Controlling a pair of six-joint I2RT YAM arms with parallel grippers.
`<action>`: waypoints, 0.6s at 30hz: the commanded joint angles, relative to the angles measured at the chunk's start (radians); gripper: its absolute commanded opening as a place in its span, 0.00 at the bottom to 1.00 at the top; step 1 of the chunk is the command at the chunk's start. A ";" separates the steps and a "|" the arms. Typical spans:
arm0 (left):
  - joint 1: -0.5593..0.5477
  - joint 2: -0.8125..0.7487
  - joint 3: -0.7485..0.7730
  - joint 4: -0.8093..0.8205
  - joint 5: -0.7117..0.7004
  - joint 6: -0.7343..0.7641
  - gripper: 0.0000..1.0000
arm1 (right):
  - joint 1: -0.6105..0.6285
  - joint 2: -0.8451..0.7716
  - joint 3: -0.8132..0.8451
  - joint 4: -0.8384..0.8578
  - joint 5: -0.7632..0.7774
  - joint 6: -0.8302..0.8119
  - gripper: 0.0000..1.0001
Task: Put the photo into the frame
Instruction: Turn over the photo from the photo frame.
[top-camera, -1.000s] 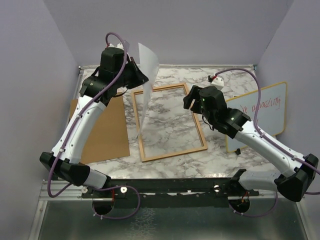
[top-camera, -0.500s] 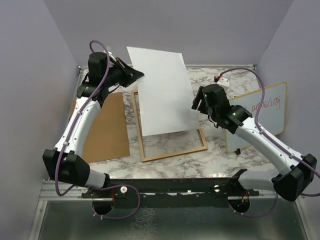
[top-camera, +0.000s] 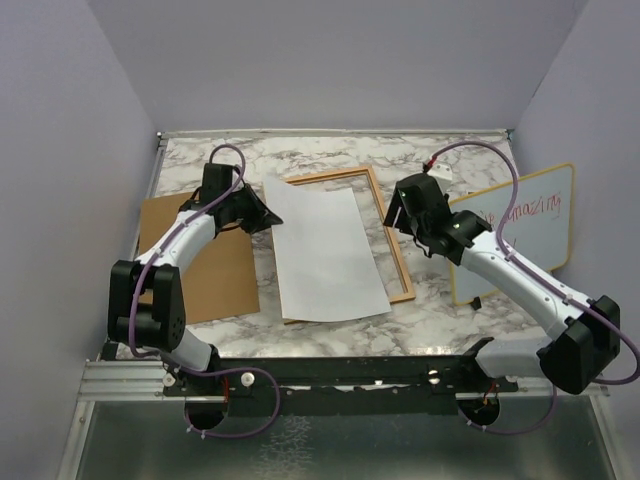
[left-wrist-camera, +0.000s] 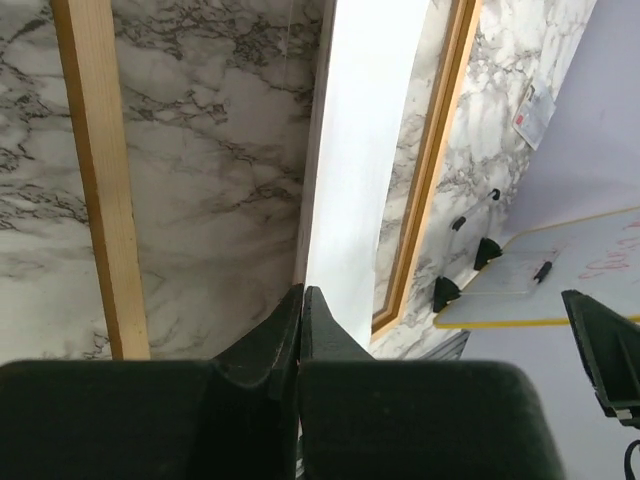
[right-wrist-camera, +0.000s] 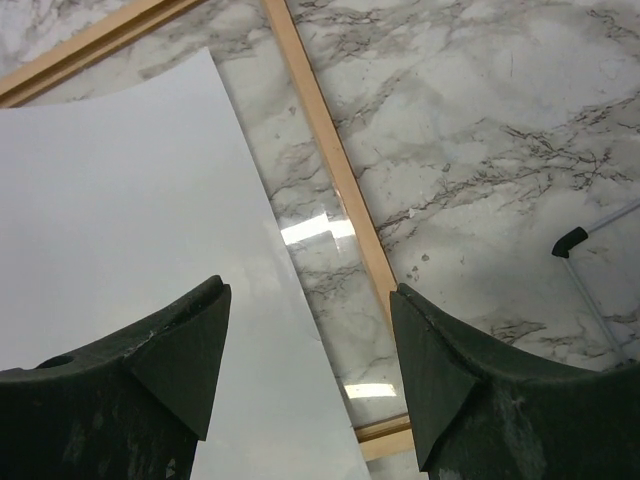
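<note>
While you look from the top camera, you see the left gripper (top-camera: 262, 215) low over the marble table (top-camera: 440, 310), with its two fingers pressed together on the left edge of the photo (top-camera: 325, 250), close to the far left corner. You can check this in the left wrist view: the black fingers (left-wrist-camera: 275, 330) meet on the thin paper edge with no gap. The photo shows only its white back side. It hangs a little curved above the left part of the frame (top-camera: 392, 245); it covers the left rim and its near edge goes over the near rim, so it does not sit square inside. The far rim and the right rim are uncovered. The right gripper (top-camera: 398, 208) hangs well above the right rim with its fingers spread wide, and it holds nothing; in its own wrist view you see the photo edge and the wooden rim below the gap. A brown board (top-camera: 205, 265) lies flat to the left of the frame. A whiteboard (top-camera: 525, 235) with red writing stands at the right side.
</note>
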 joint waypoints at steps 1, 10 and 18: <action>0.004 0.015 -0.001 0.049 -0.024 0.079 0.00 | -0.006 0.046 -0.031 0.045 -0.005 0.006 0.70; 0.006 -0.014 -0.097 0.298 -0.078 -0.048 0.00 | -0.006 0.181 -0.034 0.100 -0.075 -0.011 0.69; 0.003 0.031 -0.117 0.381 -0.046 -0.046 0.00 | -0.006 0.208 -0.042 0.113 -0.090 0.010 0.69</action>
